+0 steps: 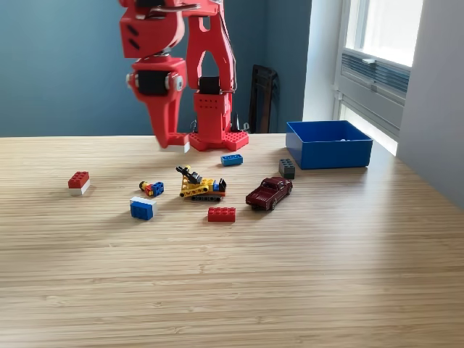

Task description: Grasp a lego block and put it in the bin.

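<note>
My red gripper [171, 142] hangs above the table, left of the arm's base in the exterior view. It is shut on a red-and-white lego block [179, 146] held at its fingertips, well clear of the wood. The blue bin [328, 152] stands at the back right, open-topped, far from the gripper. Other lego blocks lie on the table: a red-and-white one [78, 182] at the left, a blue-and-white one [142, 209], a red brick [221, 214], a blue brick [232, 159] and a dark grey block [287, 168].
A yellow toy vehicle [199, 186] and a small multicoloured piece [150, 188] sit below the gripper. A dark red toy car [269, 192] is parked between the bricks and the bin. The arm's red base [215, 123] stands at the back.
</note>
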### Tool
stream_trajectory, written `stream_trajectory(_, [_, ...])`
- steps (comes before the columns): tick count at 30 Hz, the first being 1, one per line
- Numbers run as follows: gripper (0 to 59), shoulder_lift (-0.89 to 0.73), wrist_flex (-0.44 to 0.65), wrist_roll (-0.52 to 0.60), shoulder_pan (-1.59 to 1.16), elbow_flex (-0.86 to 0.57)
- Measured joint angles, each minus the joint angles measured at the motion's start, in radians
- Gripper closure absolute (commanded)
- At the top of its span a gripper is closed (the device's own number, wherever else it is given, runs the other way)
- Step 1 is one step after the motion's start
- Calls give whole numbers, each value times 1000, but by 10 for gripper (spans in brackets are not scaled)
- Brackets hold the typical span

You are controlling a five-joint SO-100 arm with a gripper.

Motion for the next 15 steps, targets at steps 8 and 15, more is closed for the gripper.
stream_trajectory(8, [586, 117, 40, 80, -337, 77])
stream_trajectory(15, [586, 123, 49, 152, -772, 100])
